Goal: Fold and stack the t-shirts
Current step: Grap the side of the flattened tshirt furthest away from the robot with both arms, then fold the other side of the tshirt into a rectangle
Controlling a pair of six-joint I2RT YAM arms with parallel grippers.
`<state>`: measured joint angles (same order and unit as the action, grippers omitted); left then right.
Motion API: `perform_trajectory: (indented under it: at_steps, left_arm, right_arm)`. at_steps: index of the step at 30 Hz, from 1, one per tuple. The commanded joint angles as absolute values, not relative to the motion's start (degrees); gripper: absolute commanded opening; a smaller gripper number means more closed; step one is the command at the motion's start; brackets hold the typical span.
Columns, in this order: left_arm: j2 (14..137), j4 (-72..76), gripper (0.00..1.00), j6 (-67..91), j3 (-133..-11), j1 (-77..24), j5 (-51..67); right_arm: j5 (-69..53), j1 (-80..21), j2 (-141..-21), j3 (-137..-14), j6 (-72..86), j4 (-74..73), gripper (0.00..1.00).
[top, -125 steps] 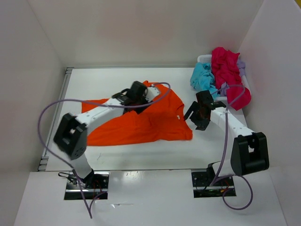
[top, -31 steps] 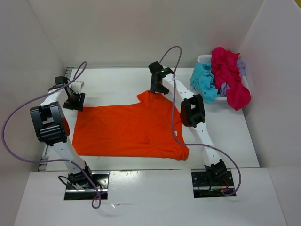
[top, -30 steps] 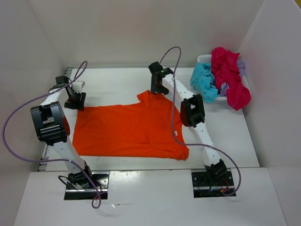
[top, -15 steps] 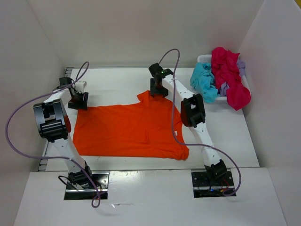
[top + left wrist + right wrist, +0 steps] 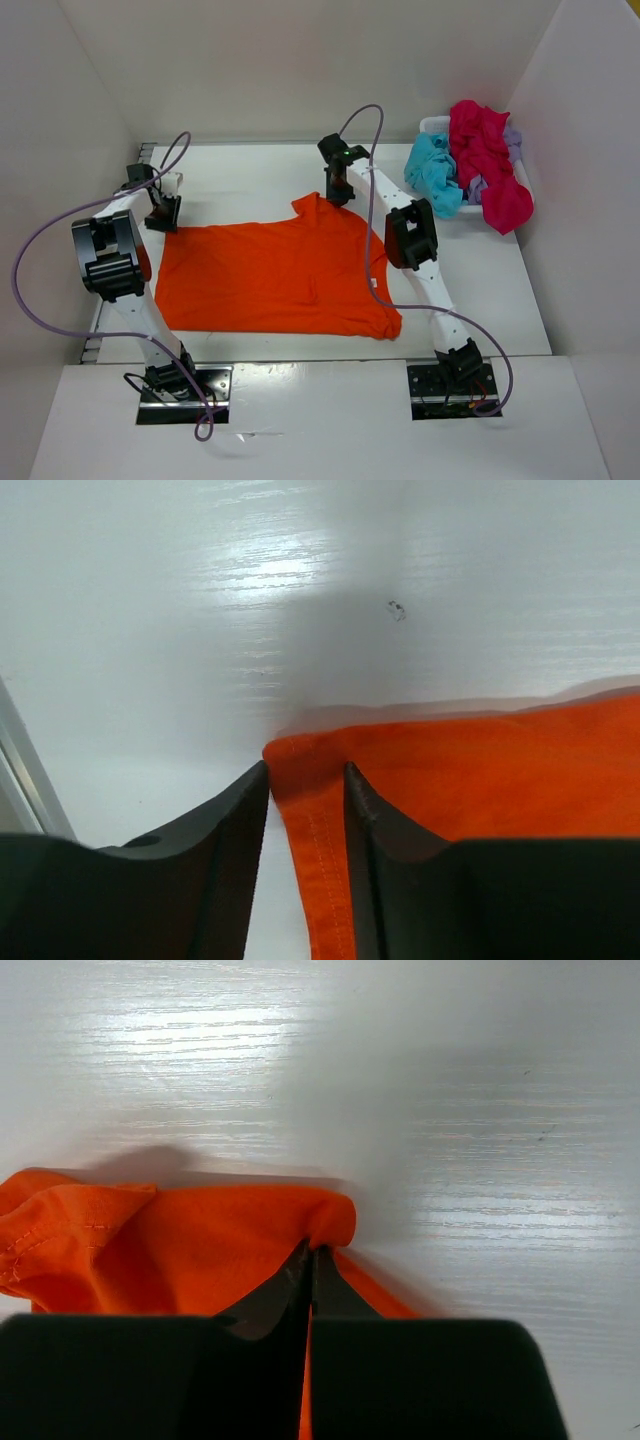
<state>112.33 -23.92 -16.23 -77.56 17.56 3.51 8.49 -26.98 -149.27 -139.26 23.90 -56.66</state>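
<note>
Overhead view: the orange shirt [image 5: 275,280] lay spread nearly flat in the middle of the table [image 5: 480,290], apparently laid out for folding. Both arms reached to its far edge. The left gripper [image 5: 160,218] sat at the far left corner and the right gripper [image 5: 340,195] at the raised far right corner, a placement that suits a lift of that edge by both ends. The turquoise shirt [image 5: 435,172], magenta shirt [image 5: 485,160] and lavender shirt [image 5: 513,140] were heaped unfolded in and over the basket [image 5: 430,125] at the far right, well apart from the work. Judged: an early fold on the first of four, nothing stacked yet. Left wrist view: the left gripper [image 5: 306,775] stood at a middling width, its fingers [image 5: 240,810] straddling the stitched corner hem of the orange shirt [image 5: 500,770]. Cloth lay in the gap but did not look pinched. Bare table [image 5: 200,630] lay beyond. Right wrist view: the right gripper [image 5: 308,1255] was fully closed, with a small roll of the orange shirt [image 5: 200,1240] bunched at its tips, so it held the cloth. Judged: the left side needs its pinch before any lift, or the edge would rise unevenly.
</note>
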Motion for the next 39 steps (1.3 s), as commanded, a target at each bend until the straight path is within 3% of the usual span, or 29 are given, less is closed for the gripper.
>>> perform_trajectory:
  at_steps: [1,2,6,15,23,27,28,33,39]
  left_arm:
    - [112.41,-22.76,0.41,-16.52,-76.82,17.23,5.18]
    - [112.93,-22.76,0.26,-17.13,-76.82,17.23,6.66]
    - [111.54,-23.29,0.00,-18.54,-75.42,17.23,7.21]
    - [97.66,-25.48,0.00,-27.77,-68.04,17.23,7.73]
    - [90.89,-34.18,0.00,-32.87,-61.02,17.23,9.05]
    - [89.13,-35.60,0.00,-34.27,-56.97,17.23,8.44]
    - [89.12,-35.60,0.00,-34.28,-56.34,17.23,8.44]
    - [87.98,-36.12,0.00,-35.42,-54.05,16.70,7.03]
    - [87.98,-36.12,0.00,-35.95,-54.05,16.70,6.42]
  right_arm:
    - [5.10,-27.25,-147.05,-137.55,23.47,-57.66,0.00]
    - [5.10,-26.72,-146.52,-137.55,23.47,-57.66,0.00]
    - [4.48,-26.72,-141.87,-133.61,22.94,-56.26,0.00]
    - [3.78,-28.65,-117.26,-97.26,24.87,-42.55,0.00]
    - [4.31,-36.29,-106.18,-80.52,32.68,-39.21,0.00]
    - [0.89,-37.62,-102.14,-71.92,35.76,-39.20,0.16]
    - [0.88,-38.23,-101.43,-70.68,35.77,-39.81,0.24]
    - [1.66,-38.85,-95.90,-67.06,37.09,-41.84,0.38]
    - [4.57,-36.14,-95.00,-76.19,33.76,-40.61,0.48]
